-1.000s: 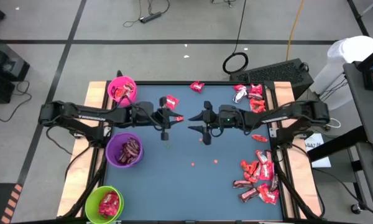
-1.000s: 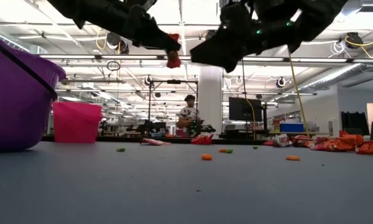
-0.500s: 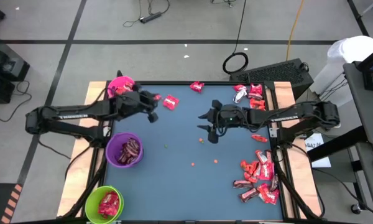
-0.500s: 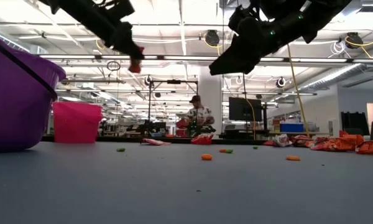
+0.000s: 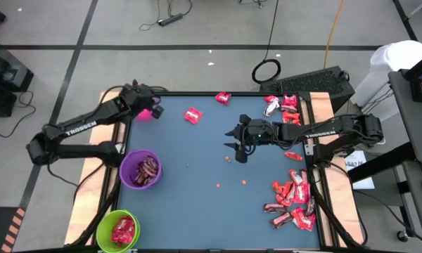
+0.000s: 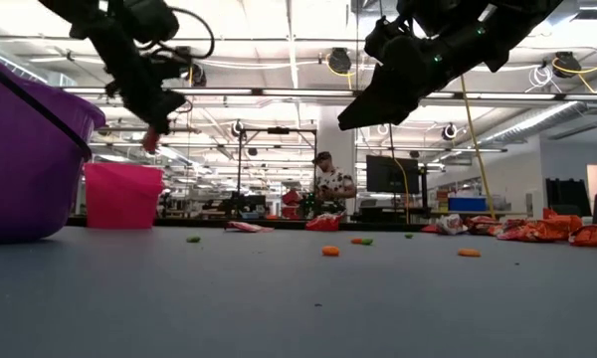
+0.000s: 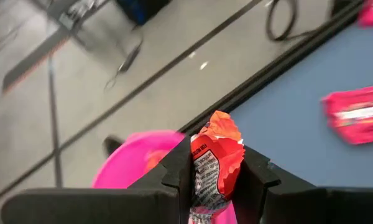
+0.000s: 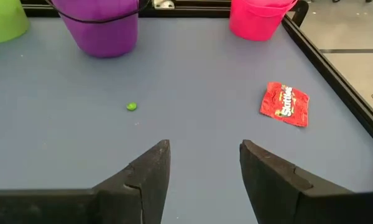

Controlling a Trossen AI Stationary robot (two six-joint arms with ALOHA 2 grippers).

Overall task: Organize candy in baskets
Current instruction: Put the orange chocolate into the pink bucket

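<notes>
My left gripper [image 5: 152,111] hangs over the pink basket [image 7: 133,167] at the table's far left corner, shut on a red candy [image 7: 212,167]. In the low view this gripper [image 6: 151,137] is well above the pink basket [image 6: 122,196]. Over the middle of the table, my right gripper [image 8: 205,158] is open, clear of the tabletop, with nothing between its fingers. The purple basket [image 5: 141,169] holds dark brown candy. In the green basket [image 5: 117,230] lies red candy. Two red candies [image 5: 193,114] [image 5: 223,98] lie flat on the mat near the far edge. My left gripper pinches the red candy by its middle [image 7: 205,177] between the two fingers. The wrapper's crumpled end [image 7: 220,126] sticks out past the fingertips. The candy is lifted clear, above the pink basket's rim.
A heap of red and brown candy [image 5: 293,200] lies at the table's near right, and more candy [image 5: 283,107] at the far right. Tiny orange specks [image 5: 218,185] and a green one [image 8: 131,106] dot the blue mat. A raised black rim [image 5: 197,93] borders the table.
My left gripper has swung from the table's middle toward the far left corner with the red candy, turning as it went, and now hangs over the pink basket. My right gripper has drawn back slightly toward the right edge.
</notes>
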